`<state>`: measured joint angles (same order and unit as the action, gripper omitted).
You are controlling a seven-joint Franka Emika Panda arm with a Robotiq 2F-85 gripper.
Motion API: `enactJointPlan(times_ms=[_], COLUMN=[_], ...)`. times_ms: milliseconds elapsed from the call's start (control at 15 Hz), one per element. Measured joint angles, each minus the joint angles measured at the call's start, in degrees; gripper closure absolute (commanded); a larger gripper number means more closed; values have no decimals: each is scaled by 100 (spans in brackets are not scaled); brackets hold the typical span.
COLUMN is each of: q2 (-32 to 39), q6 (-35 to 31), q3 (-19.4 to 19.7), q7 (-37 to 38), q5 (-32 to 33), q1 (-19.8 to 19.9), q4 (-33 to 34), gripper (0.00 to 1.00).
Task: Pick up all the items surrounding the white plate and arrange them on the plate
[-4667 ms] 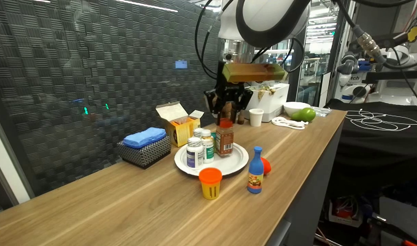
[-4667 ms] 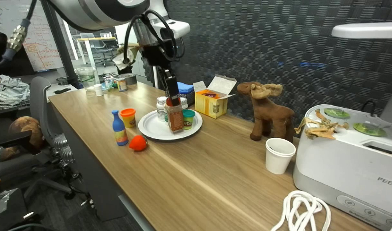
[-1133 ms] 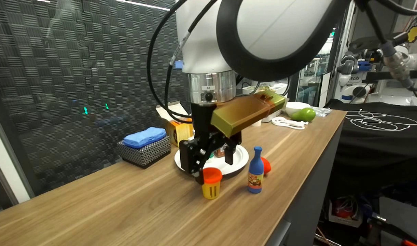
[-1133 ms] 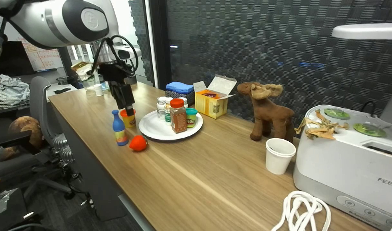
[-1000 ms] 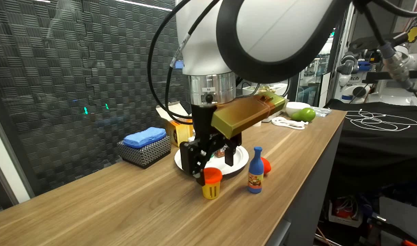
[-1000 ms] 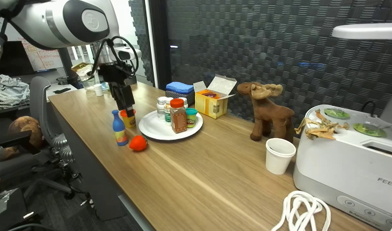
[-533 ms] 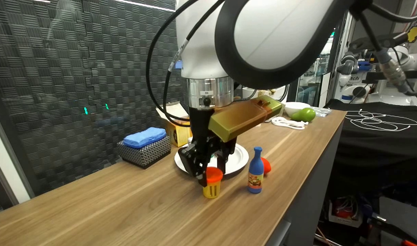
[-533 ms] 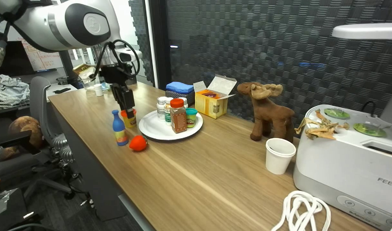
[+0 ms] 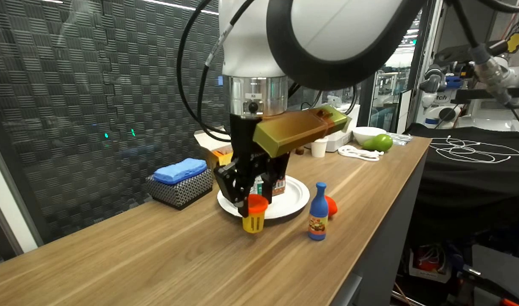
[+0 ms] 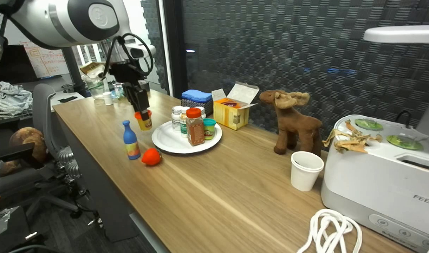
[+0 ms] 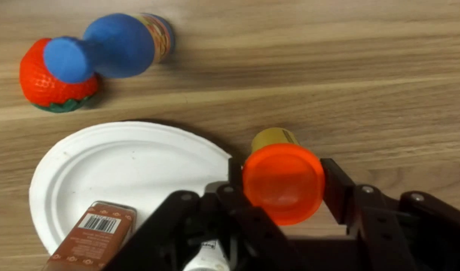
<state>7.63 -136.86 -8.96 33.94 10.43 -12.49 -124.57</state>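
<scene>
1. The fingers (image 11: 336, 195) stand partway apart, one pressed to each side of the orange lid of a yellow tub (image 9: 254, 217); the tub is in their grip.
2. The yellow tub is just outside the rim of the white plate (image 10: 165, 140), tilted slightly. Its base looks raised a little above the wooden table (image 9: 148, 259).
3. On the white plate, upright in a close group, are a brown jar (image 10: 195, 130) with a red-orange cap, a teal-lidded tub (image 10: 209, 129) beside it, a white bottle (image 10: 176, 121) and a green-labelled bottle (image 10: 183, 123). A further white-capped bottle (image 10: 201, 111) shows behind the brown jar, mostly hidden.
4. Off the plate, a blue bottle (image 9: 318, 214) stands upright on the table in both exterior views. A red strawberry (image 10: 151, 157) with green leaves lies just beside it; whether the two touch, I cannot tell.
5. Near the plate, by the dark wall, a yellow box (image 10: 232, 116) with raised flaps stands next to a patterned box (image 9: 180, 191) topped with a folded blue cloth (image 9: 180, 171).
6. Well apart from the plate are a brown plush moose (image 10: 294, 121), nested paper cups (image 10: 303, 178), a white appliance (image 10: 376, 182), a looped white cord (image 10: 333, 228), a white bowl (image 9: 368, 134) and a green fruit (image 9: 382, 143).
</scene>
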Motion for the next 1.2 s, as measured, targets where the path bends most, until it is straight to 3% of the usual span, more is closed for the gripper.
enactJointPlan(times_ms=[400,1200], q2=[-254,55], q6=[33,32], q3=[156,387], q7=[107,460], q5=[271,868], q1=[46,103], q4=[-1,-5], gripper=[71,71])
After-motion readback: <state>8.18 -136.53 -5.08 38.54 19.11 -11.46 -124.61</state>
